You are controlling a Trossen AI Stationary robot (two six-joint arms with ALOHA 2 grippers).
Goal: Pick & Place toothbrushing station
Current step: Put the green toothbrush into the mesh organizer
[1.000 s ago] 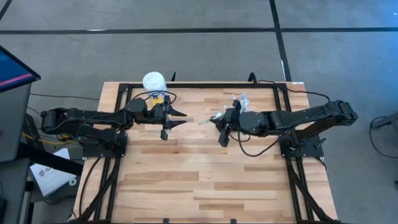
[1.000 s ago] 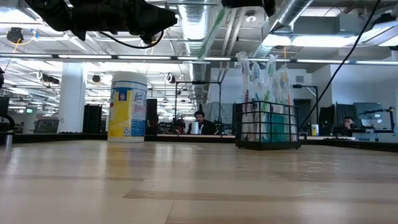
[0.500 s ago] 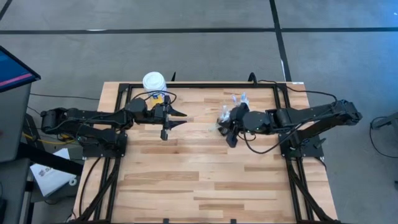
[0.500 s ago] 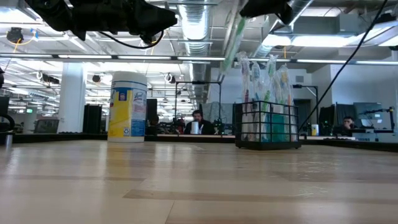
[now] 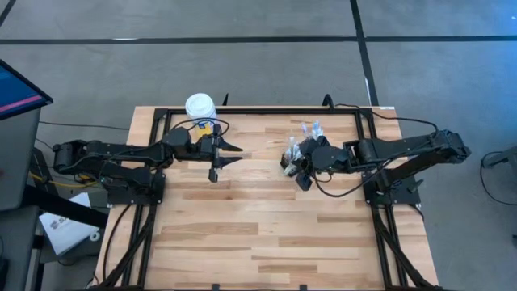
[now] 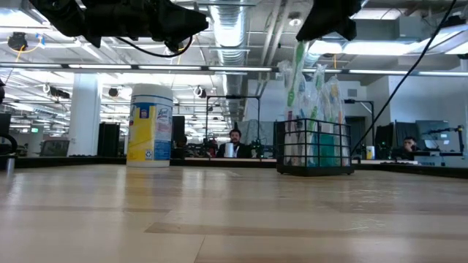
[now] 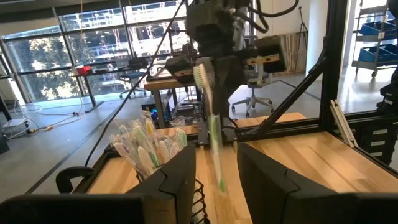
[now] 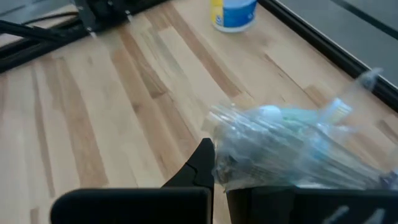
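Green toothbrush pinched in right end effector above one wire-mesh holder; left end effector parted, empty.

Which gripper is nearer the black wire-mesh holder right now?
Right. The right gripper hangs just above the wire-mesh holder, shut on a green toothbrush. The left gripper waits beside the jar, well apart.

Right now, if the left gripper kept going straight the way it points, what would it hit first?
Probably the green toothbrush held upright by the right gripper, with the mesh holder beside it; depth is hard to judge, so it may pass alongside.
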